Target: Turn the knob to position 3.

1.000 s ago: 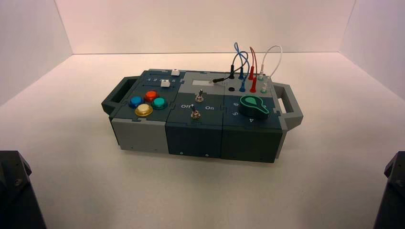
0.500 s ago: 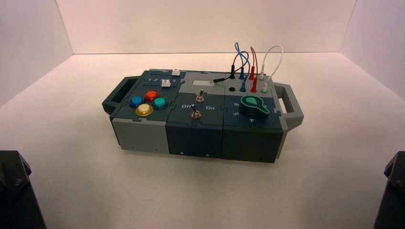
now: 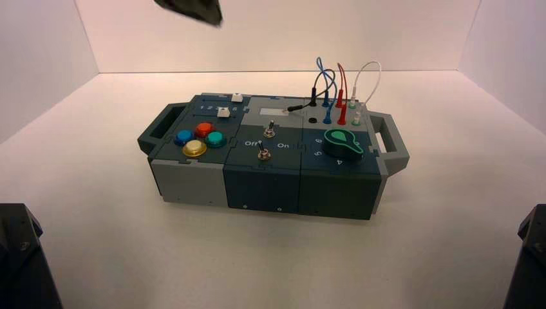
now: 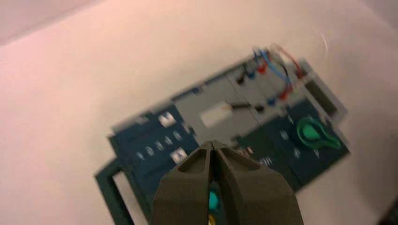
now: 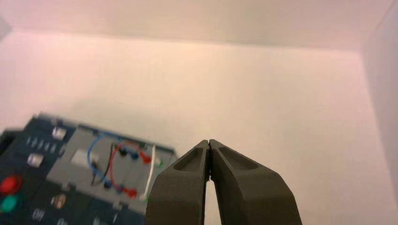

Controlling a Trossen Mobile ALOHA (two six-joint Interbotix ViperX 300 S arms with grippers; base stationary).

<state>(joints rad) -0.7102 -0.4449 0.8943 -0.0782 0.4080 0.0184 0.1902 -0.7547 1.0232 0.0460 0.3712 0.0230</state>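
Nearest me on the box's right end is the knob (image 3: pixel 342 145), nothing touching it. Both pincers are clenched on nothing: the left pincer (image 4: pixel 212 145) is up in the air over the box, the right pincer (image 5: pixel 210 142) waits idle off toward the right. If the left one does the turning, I'd guess it must open first; coming down clenched, it could rap the knob's top rather than grip it. A lopsided grip might slip off the green pointer (image 3: pixel 338 136), or twist it past 3 or leave it short. Crossing too low from the left, it could flick the nearer toggle switch (image 3: pixel 263 154) or the farther toggle switch (image 3: pixel 269 132). Farthest off, the looped wires (image 3: pixel 335 80) rise just behind the knob; a wide wrist swing might snag one and pull a plug.
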